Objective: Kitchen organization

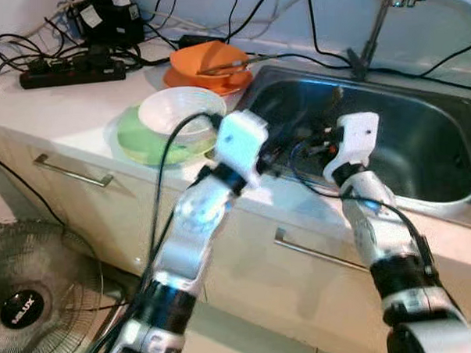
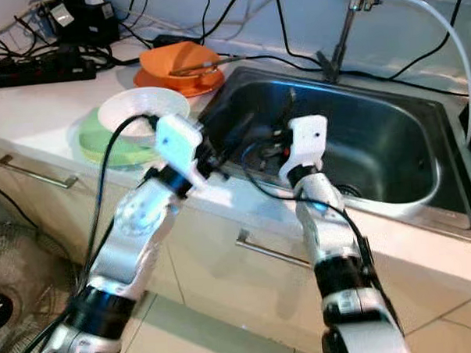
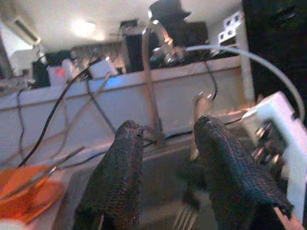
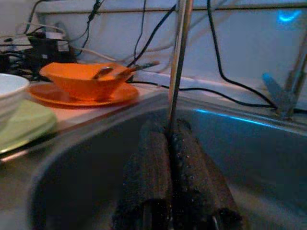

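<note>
Now right claw [image 4: 170,143] clamps utensil handle [image 4: 178,62] upright over sink [image 1: 424,192]; left claw [image 3: 168,158] open.

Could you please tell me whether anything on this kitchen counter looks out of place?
Yes: a black power strip and tangled cables lie on the countertop beside the sink, an odd, risky spot near water.

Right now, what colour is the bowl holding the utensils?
Orange bowl, on an orange plate; clearest in the right wrist view.
</note>
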